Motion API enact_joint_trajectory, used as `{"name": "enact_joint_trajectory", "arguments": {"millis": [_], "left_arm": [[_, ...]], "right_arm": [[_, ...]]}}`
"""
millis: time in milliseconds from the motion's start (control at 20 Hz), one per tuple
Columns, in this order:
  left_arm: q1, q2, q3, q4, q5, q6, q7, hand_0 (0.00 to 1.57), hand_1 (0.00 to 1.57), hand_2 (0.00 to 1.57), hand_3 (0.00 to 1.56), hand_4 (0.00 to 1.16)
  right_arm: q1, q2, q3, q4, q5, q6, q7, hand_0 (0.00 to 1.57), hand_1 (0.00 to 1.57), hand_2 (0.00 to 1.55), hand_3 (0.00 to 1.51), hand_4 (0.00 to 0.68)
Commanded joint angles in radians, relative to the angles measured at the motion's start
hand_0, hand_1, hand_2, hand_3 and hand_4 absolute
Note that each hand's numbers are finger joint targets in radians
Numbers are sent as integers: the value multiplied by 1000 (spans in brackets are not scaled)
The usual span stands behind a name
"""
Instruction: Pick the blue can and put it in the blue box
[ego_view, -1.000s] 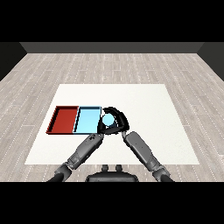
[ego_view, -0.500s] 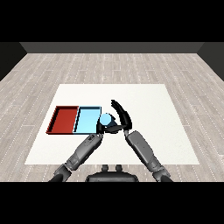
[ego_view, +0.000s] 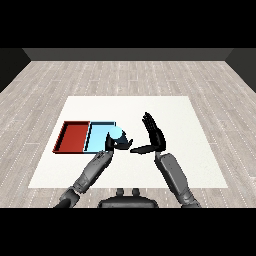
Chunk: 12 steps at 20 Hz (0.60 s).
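A: Head view: the left hand (ego_view: 118, 143) is curled round the can (ego_view: 115, 135), which sits at the right edge of the blue tray (ego_view: 98, 135), beside the red tray (ego_view: 74, 136).

B: And the right hand (ego_view: 154, 136)?

A: Spread open, fingers straight, holding nothing, just right of the can.

B: So which step?

A: Placing, I'd judge. Next, the can needs to go fully inside the tray walls before the left hand uncurls.
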<state>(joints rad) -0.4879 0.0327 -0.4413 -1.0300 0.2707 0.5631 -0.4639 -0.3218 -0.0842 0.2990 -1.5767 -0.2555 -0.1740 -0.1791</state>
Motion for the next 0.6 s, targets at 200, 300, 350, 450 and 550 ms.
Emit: {"name": "enact_joint_trajectory", "arguments": {"millis": [200,300,350,450,550], "left_arm": [[-53,127,137,83,-28,13,33,1571,1571,1566,1482,1149],[-67,164,166,120,-15,-18,73,1567,1567,1557,1486,1133],[-142,171,186,166,-27,-7,130,1534,1534,1545,1479,1131],[-183,209,203,275,-46,8,160,1547,1547,1541,1480,1110],[-149,250,218,328,-40,-41,165,1563,1563,1541,1463,1097]], "right_arm": [[155,-81,-99,-235,-45,12,7,0,0,0,0,0],[214,-118,-149,-267,-70,33,-5,0,0,0,0,0],[169,-96,-170,-173,-82,59,-53,0,0,0,0,0],[138,-101,-193,-157,-83,43,-31,0,0,0,0,0],[165,-97,-194,-129,-106,87,-64,0,0,0,0,0]]}}
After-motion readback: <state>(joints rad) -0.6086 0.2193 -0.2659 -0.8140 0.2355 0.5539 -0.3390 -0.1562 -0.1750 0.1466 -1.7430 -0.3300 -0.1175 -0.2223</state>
